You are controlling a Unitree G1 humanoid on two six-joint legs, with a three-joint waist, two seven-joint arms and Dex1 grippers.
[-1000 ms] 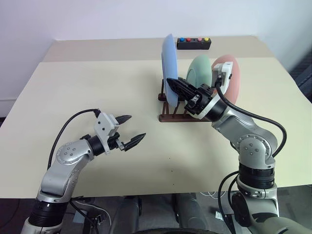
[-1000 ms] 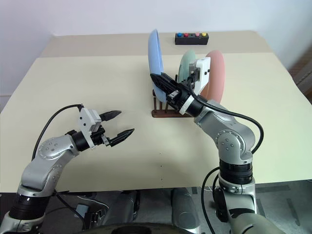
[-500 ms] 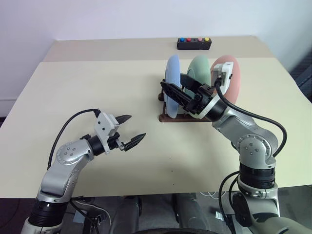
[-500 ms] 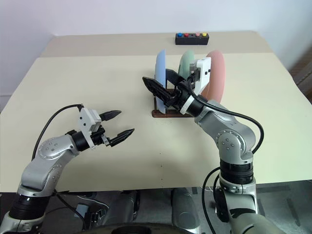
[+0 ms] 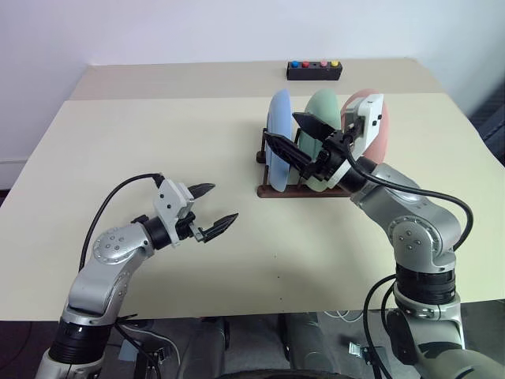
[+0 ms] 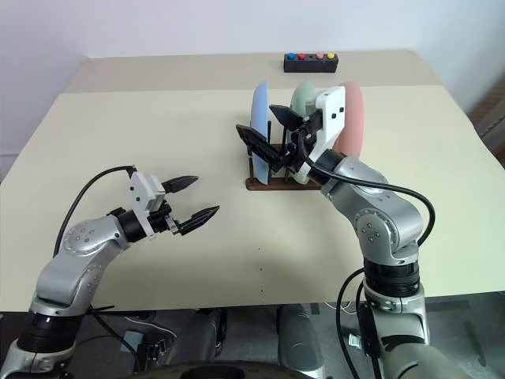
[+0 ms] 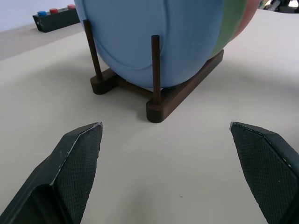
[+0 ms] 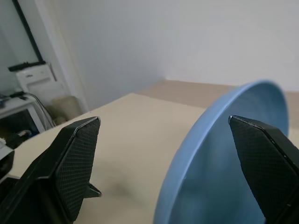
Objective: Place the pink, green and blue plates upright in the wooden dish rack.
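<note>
The light blue plate (image 5: 279, 110) stands upright at the left end of the dark wooden dish rack (image 5: 284, 191). The mint green plate (image 5: 325, 106) stands behind it and the pink plate (image 5: 382, 138) at the right end. My right gripper (image 5: 279, 125) is open just above the rack, one finger on each side of the blue plate's (image 8: 224, 154) upper rim, with gaps showing. My left gripper (image 5: 224, 202) hovers open and empty over the table, left of the rack and pointing at it. In the left wrist view the blue plate (image 7: 154, 32) sits between the rack's (image 7: 177, 93) pegs.
A small black box with coloured buttons (image 5: 313, 70) sits at the table's far edge behind the rack. The beige table (image 5: 158, 142) stretches wide to the left and in front of the rack.
The right gripper opened and let go of the blue plate, which dropped from raised and tilted to upright in the rack. The wrist rolled. The left arm stayed still.
</note>
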